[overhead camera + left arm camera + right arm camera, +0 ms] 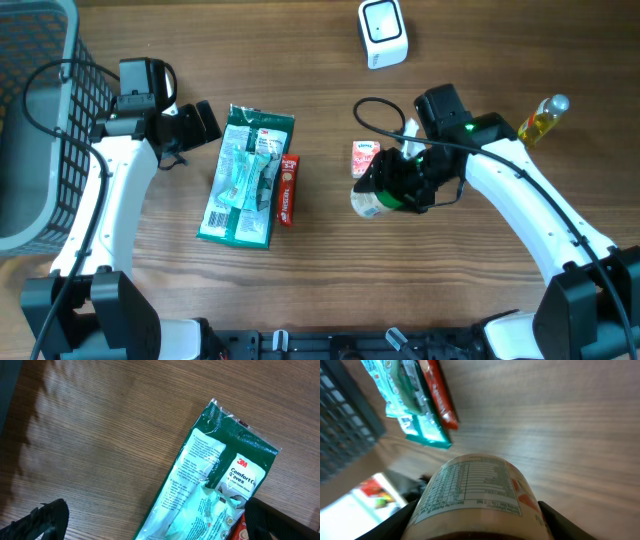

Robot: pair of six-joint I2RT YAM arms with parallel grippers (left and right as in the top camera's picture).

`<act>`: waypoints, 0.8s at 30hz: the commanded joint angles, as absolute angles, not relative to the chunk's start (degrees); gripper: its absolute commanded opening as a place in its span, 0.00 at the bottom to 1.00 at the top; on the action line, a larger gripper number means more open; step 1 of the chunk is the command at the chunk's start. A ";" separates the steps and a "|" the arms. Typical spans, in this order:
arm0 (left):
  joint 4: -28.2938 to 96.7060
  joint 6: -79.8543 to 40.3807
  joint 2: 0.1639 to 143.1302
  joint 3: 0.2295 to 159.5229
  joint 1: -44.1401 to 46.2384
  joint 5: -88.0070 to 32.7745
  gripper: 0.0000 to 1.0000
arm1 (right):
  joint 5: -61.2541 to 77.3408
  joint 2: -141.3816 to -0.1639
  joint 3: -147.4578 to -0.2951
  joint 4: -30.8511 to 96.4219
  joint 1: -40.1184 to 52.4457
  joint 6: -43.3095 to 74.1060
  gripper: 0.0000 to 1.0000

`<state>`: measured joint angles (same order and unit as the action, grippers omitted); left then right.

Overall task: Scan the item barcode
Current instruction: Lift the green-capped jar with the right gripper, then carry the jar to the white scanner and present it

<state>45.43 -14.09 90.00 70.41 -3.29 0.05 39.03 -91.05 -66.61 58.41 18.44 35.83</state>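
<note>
Wooden table (330,90) shows the jar (475,487) near its middle, just beside a small red carton (364,158), with the right gripper (388,190) pinching it across the body. To do this well, I judge the arm should lift clear, find the barcode on the label, and turn it squarely toward the white scanner (383,33) at the far edge. Left gripper (203,121) hangs spread wide beside the glove pack (245,175), holding nothing.
</note>
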 commanded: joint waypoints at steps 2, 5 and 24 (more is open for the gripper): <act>45.43 -14.39 89.78 70.83 -3.44 -0.40 1.00 | 46.44 -90.06 -68.03 60.53 18.31 52.97 0.39; 45.43 -14.37 89.78 70.83 -3.44 -0.43 1.00 | 56.38 -90.06 -68.03 61.32 18.31 52.66 0.40; 45.43 -14.39 89.78 70.83 -3.44 -0.40 1.00 | 31.48 -90.06 -67.99 55.94 18.31 50.98 0.32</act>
